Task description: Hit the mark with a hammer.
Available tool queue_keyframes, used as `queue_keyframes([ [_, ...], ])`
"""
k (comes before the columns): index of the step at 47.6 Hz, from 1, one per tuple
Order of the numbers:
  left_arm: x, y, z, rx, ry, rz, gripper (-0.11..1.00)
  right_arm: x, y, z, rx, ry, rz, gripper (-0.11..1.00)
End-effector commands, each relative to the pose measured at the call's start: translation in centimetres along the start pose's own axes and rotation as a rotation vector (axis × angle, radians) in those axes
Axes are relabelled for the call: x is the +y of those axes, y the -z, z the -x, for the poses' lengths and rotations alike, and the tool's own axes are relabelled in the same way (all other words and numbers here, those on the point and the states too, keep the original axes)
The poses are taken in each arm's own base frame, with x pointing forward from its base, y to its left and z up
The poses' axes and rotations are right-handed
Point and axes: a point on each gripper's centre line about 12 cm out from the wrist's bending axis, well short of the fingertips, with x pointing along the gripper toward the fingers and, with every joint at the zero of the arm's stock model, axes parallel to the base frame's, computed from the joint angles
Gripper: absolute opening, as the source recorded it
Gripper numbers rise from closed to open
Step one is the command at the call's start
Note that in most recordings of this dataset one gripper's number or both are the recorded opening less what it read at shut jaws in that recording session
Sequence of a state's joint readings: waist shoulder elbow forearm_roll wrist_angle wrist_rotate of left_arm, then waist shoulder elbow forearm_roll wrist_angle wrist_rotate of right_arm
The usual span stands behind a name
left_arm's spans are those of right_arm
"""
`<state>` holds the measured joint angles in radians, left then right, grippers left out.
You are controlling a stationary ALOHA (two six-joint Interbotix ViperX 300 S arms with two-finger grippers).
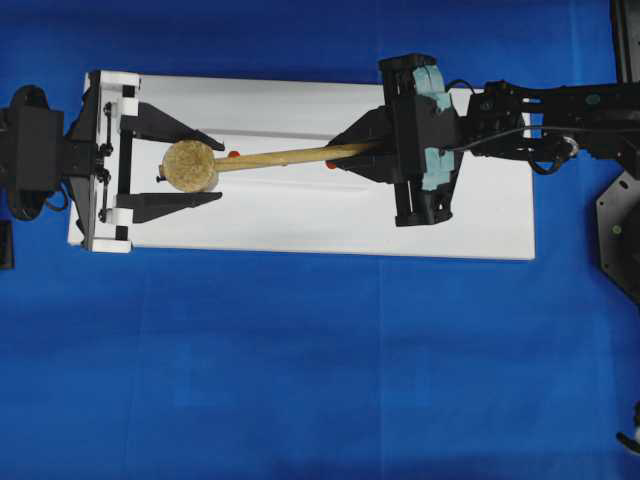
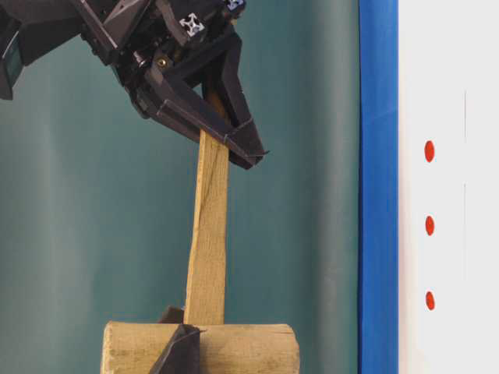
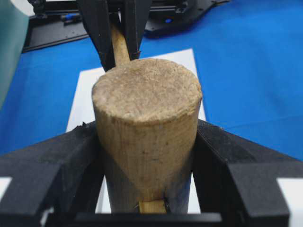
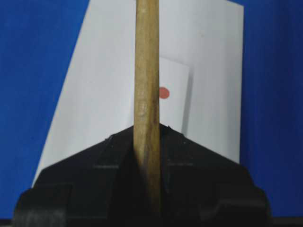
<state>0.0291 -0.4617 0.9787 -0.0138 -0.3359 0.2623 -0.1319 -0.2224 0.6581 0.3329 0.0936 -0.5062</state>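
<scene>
- Right gripper [image 1: 362, 157] of mine is clamped on the far end of the slim handle of the light-brown wooden mallet [image 1: 250, 161]; right wrist view shows both black fingers [image 4: 199, 165] pressed against the wood [image 4: 147, 94], no gap.
- Left gripper [image 1: 195, 167] is partway apart, clamped on the thick cylindrical mallet head [image 3: 147, 123]; a finger [image 3: 61, 161] touches each side of it in the left wrist view.
- So the mallet hangs between my two grippers, head at the left one, handle running across to the right one, above the white rectangular board [image 1: 300, 225].
- Done so far, by my read: mallet picked up, right-hand grip on the handle made. Looks like a handover in mid step.
- Not done: left gripper hasn't let go of the head, no swing, no strike.
- Red round marks [image 2: 429, 225] sit on the board; one red dot [image 4: 164, 92] shows just beside the handle, ahead of my right fingers. Another red dot [image 1: 233, 154] lies near the head, just past my left fingertips.
- Can't tell which mark is the target.
- Left to do, I judge: release the head, carry the mallet by the handle, bring the head down on a mark.
- Roughly halfway.
</scene>
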Motion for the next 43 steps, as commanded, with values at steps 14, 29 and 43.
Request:
queue_keyframes([
  [14, 0.8, -0.9, 0.2, -0.024, -0.025, 0.077, 0.48, -0.4, -1.6, 0.6, -0.044, 0.009, -0.071, 0.00],
  [29, 0.7, -0.5, 1.5, -0.011, -0.022, 0.075, 0.83, -0.2, -1.5, 1.5, -0.050, 0.002, -0.155, 0.00],
  [43, 0.6, -0.1, 6.1, -0.013, -0.026, 0.086, 0.84, 0.2, -0.6, 2.6, -0.032, -0.010, -0.204, 0.00],
])
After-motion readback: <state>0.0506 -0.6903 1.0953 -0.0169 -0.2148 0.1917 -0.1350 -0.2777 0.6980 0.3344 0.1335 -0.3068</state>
